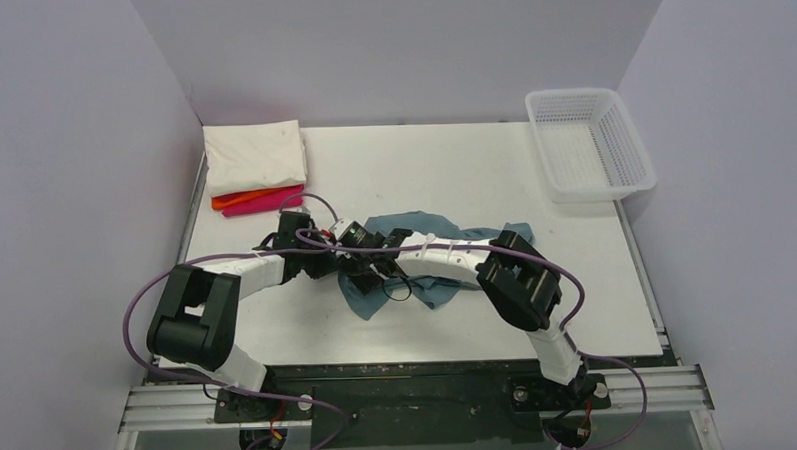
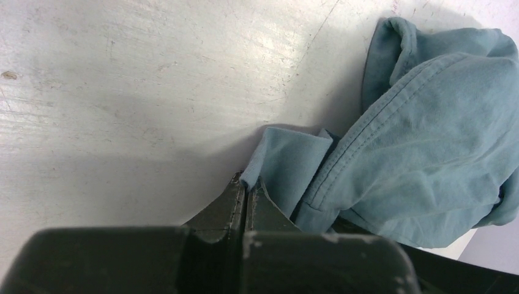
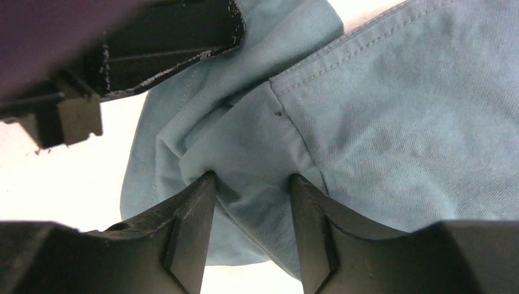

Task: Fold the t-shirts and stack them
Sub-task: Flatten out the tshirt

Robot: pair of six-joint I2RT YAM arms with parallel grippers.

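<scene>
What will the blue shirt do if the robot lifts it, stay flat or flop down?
Probably flop: the blue shirt lies crumpled in soft folds, so it would likely sag and dangle from where the left gripper pinches it. It looks thin and light, so a push would likely bunch it up rather than slide it whole.

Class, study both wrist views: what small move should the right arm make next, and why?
Probably close the right fingers. They stand apart, straddling a raised fold of the teal-blue shirt, while the left fingers are shut on another edge. With both spots pinched, the crumpled shirt could likely be pulled flat for folding.
</scene>
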